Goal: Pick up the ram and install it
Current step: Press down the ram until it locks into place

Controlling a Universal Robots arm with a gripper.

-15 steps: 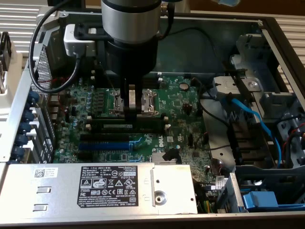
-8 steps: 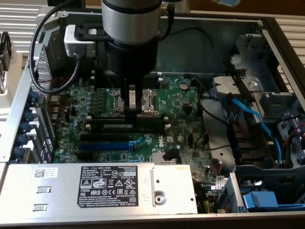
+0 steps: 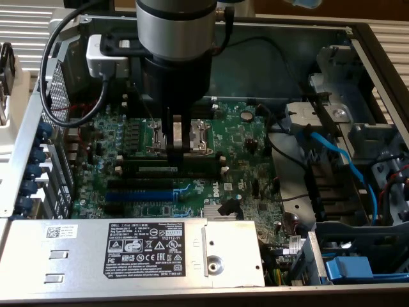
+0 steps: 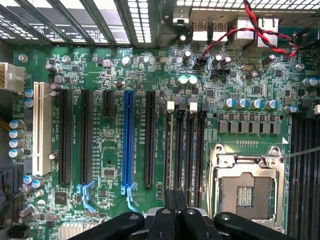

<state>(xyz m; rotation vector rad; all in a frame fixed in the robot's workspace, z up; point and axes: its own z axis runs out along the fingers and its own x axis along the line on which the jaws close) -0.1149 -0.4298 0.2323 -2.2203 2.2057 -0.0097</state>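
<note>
Ram (image 3: 174, 168) lies in a black slot on the motherboard (image 3: 246, 163), its top partly hidden by the gripper (image 3: 177, 148), whose fingers are pressed together above it.

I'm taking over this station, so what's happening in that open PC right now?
A single robot arm is reaching down into the open computer case. Its gripper is shut, fingertips low over the black memory slots on the motherboard. The ram lies along those slots right by the fingertips; whether it is fully seated cannot be told.
</note>
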